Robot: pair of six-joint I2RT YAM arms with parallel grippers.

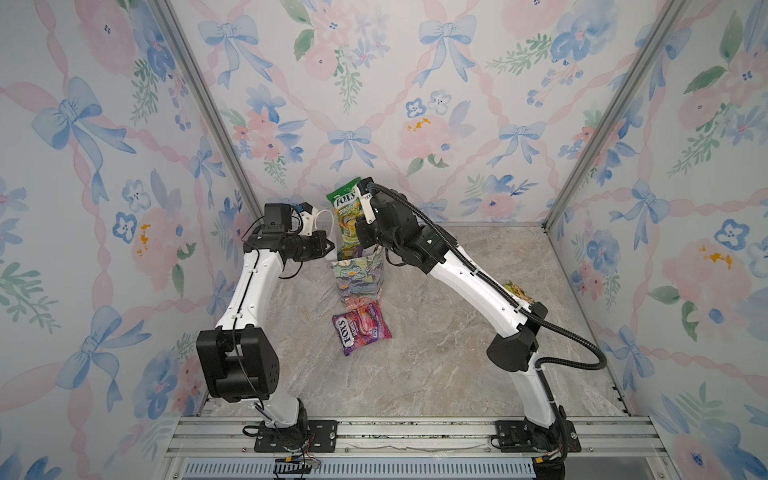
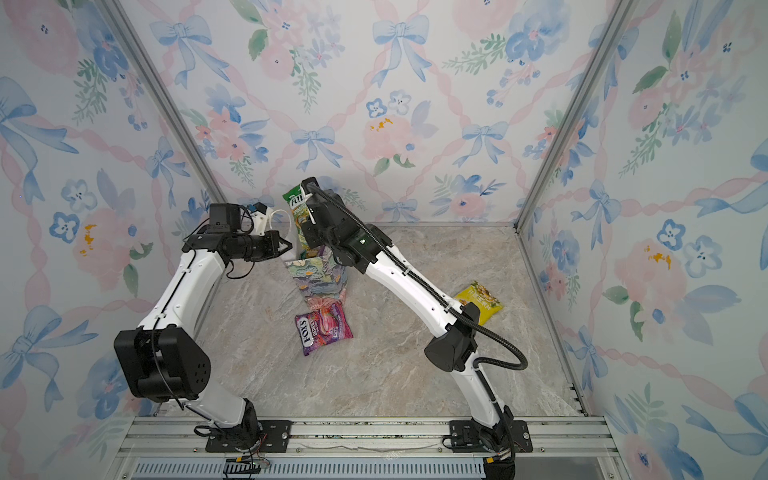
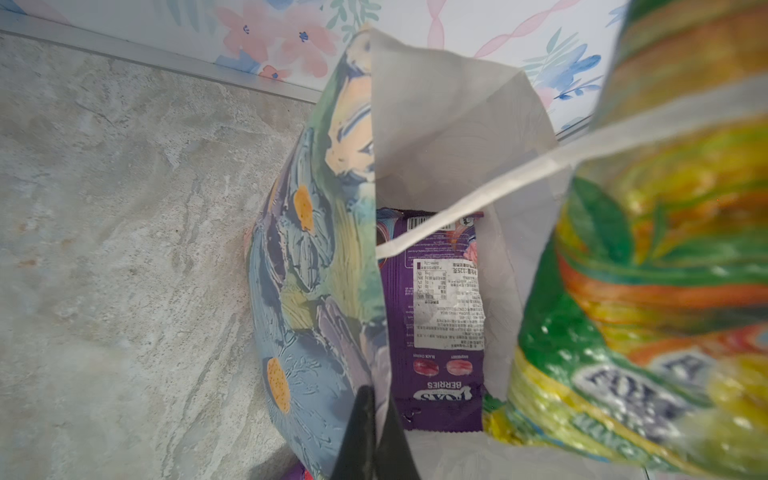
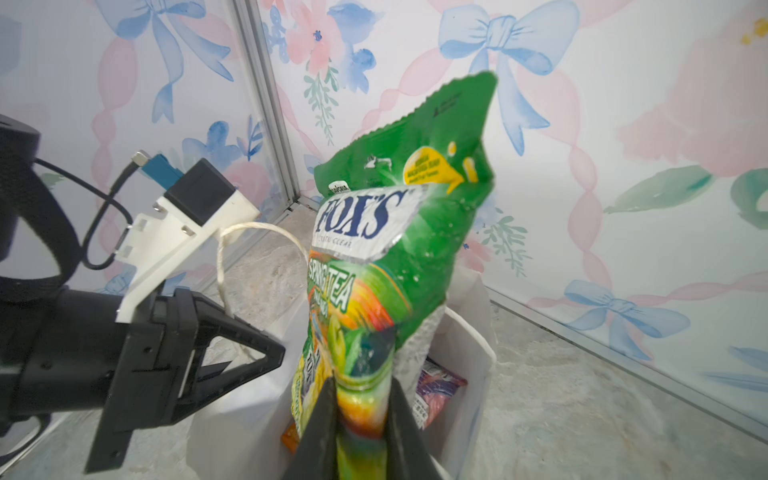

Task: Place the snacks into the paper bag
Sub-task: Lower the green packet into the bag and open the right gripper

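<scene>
We are looking down into a floral-walled cell where two robot arms are meeting near the centre of both top views. The paper bag [image 1: 360,276] is standing upright on the marble table [image 1: 436,361], just below and left of the middle of the frame, with its mouth open.

The left gripper [image 3: 370,401] is sitting at the bag's left side and is closed tight on the bag's wall at the rim. In the left wrist view, its dark fingertips are pinching the painted paper. A white cord handle [image 4: 259,228] is looping up beside that gripper.

The right gripper [image 4: 359,384] is clamping the side of a green FOX'S packet [image 4: 409,232], with the jaws narrowly apart and the foil squeezed between them. That packet is standing upright with its lower end at the bag's mouth.

Deep inside the bag, a purple BERRIES packet [image 3: 440,324] is lying against the white lining. A second purple packet [image 1: 361,328] is lying flat on the table just below the bag. A yellow packet [image 2: 480,301] is lying at the middle right, partly behind the right arm.
</scene>
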